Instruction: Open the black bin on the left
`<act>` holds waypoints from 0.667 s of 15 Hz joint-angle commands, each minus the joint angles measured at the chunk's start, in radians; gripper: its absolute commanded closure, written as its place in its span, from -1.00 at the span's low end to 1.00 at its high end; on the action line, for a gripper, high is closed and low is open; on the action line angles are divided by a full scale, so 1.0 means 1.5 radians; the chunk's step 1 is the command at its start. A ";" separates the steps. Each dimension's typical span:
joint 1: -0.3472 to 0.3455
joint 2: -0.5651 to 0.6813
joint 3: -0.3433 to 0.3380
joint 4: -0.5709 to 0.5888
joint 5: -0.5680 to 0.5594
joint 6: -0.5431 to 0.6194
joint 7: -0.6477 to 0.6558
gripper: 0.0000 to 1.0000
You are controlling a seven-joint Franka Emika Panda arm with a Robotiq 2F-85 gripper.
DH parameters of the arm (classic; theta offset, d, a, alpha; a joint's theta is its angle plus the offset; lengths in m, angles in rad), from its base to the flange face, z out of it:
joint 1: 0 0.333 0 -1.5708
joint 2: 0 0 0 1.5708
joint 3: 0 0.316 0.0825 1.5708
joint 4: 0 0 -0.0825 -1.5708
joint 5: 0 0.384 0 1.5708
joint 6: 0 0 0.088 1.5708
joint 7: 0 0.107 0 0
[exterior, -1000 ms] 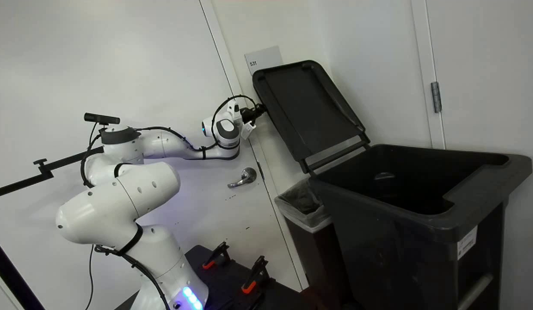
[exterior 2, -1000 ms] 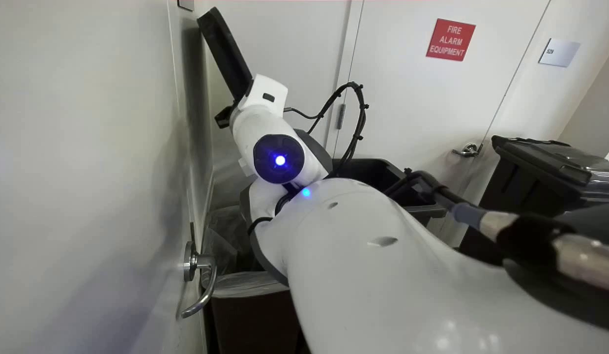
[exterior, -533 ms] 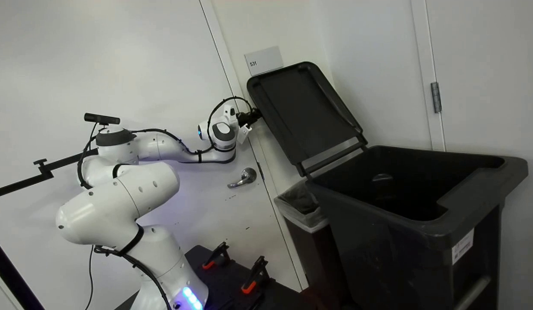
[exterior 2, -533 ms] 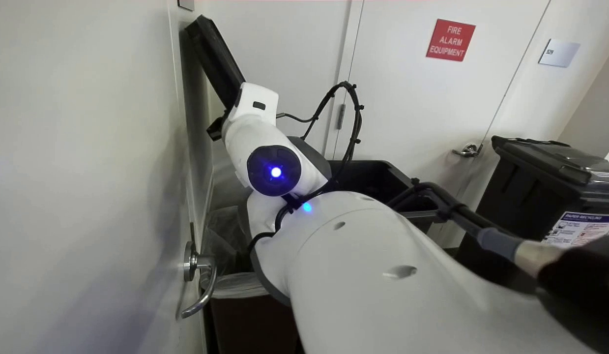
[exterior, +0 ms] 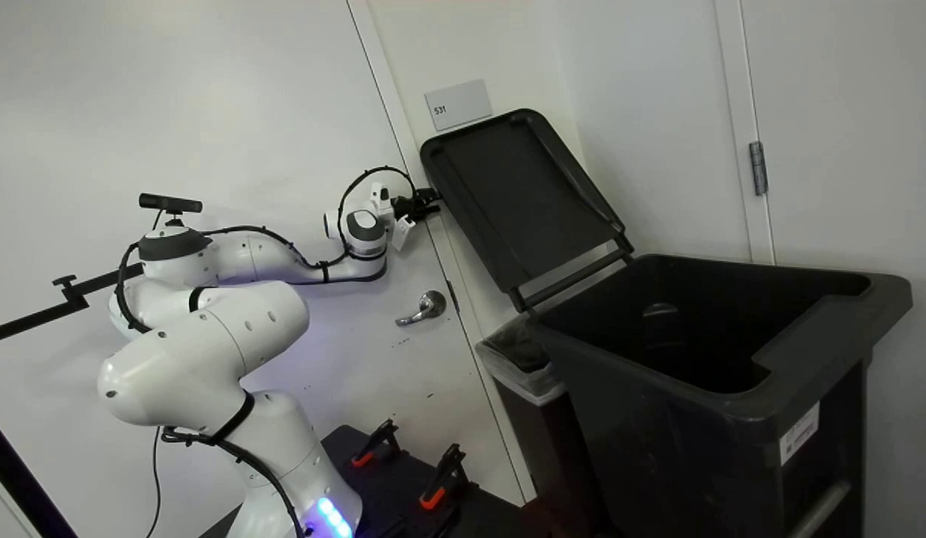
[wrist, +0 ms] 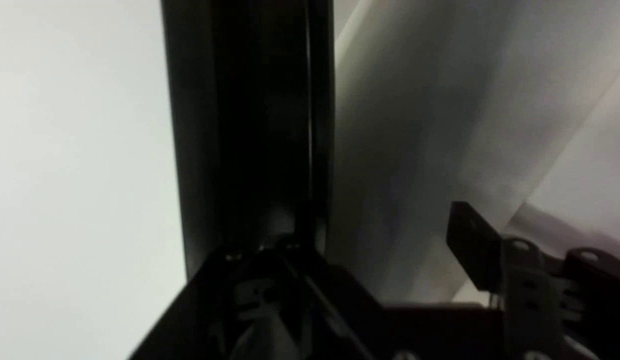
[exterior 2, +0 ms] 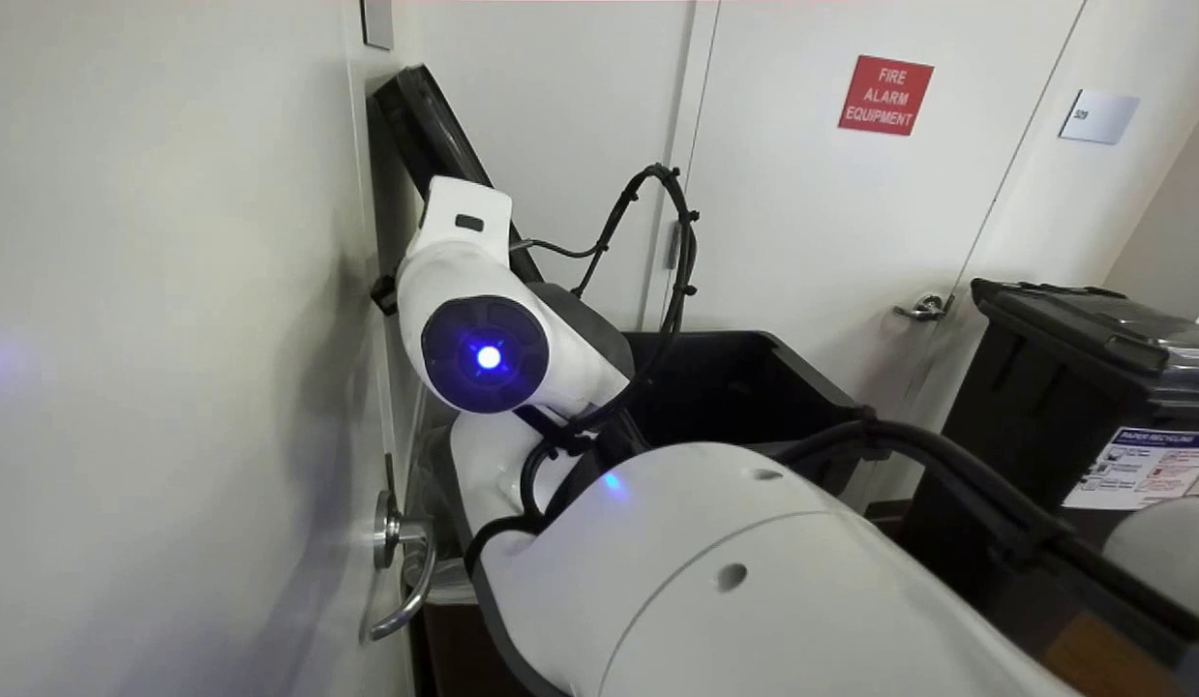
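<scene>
The black bin stands wide open beyond and below the pincer, and its lid slants back past upright just beside the pincer. In the last second the whole bin has shifted slightly towards the pincer, and the lid seems to lean a touch further back, the pincer moving with it. The pincer is released: in the wrist view its fingers stand well apart with nothing gripped between them, though whether one brushes the lid's edge I cannot tell. I judge the opening all but done; more pushing would likely drag the bin rather than raise the lid, so easing the pincer clear looks like the next step. Below the pincer are a small trash can and a door handle; above it, a room sign; well away, a recycling bin.
</scene>
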 commanded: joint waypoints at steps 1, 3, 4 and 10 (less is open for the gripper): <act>0.041 0.007 -0.041 -0.006 -0.053 -0.072 -0.016 -0.98; 0.053 0.022 -0.049 -0.010 -0.083 -0.099 -0.027 -1.00; 0.061 0.030 -0.053 -0.013 -0.098 -0.113 -0.033 -1.00; 0.116 0.181 -0.046 -0.080 -0.134 -0.097 -0.076 -1.00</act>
